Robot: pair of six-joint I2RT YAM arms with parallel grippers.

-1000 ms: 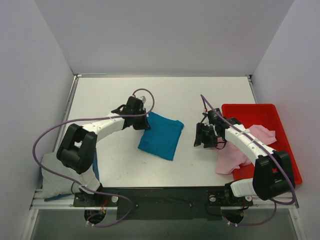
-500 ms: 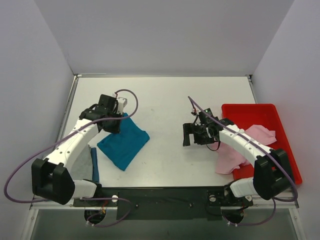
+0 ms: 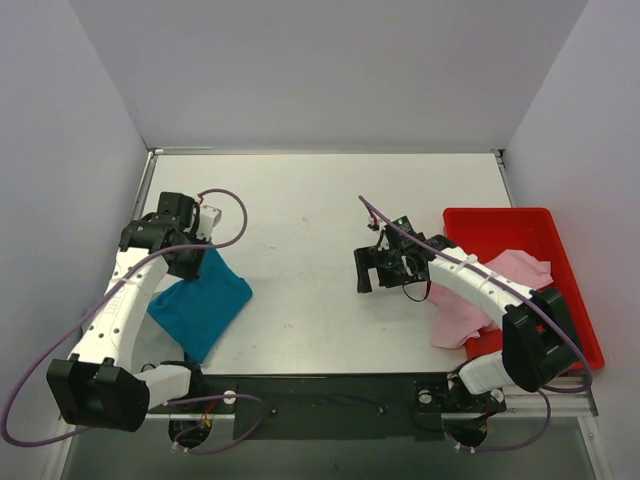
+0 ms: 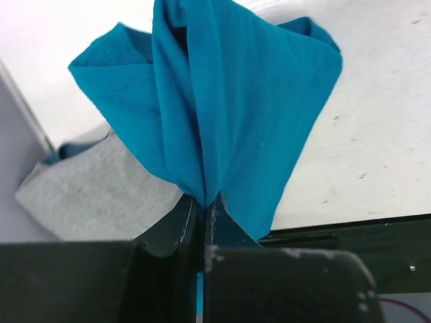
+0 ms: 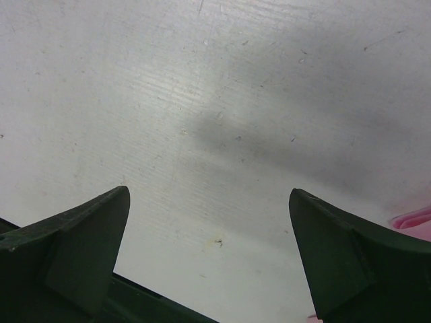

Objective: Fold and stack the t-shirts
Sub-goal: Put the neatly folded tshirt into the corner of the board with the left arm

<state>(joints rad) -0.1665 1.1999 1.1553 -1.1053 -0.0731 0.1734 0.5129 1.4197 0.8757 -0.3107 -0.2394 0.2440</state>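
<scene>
The left jaws are clenched on a bunched edge of the teal t-shirt [image 4: 222, 101], which hangs down onto the bench [image 3: 320, 200] at its near left, partly over the grey t-shirt [image 4: 94, 195]. The right jaws are spread wide above bare bench, near the pink t-shirt [image 3: 462, 322] spilling from the red tray [image 3: 500, 225].

White arms [image 3: 115, 305], black joints [image 3: 530, 345], a black gripper [image 5: 209, 190] each, purple cables [image 3: 240, 208].

Teal t-shirt [image 3: 200, 305] at left jaws
</scene>
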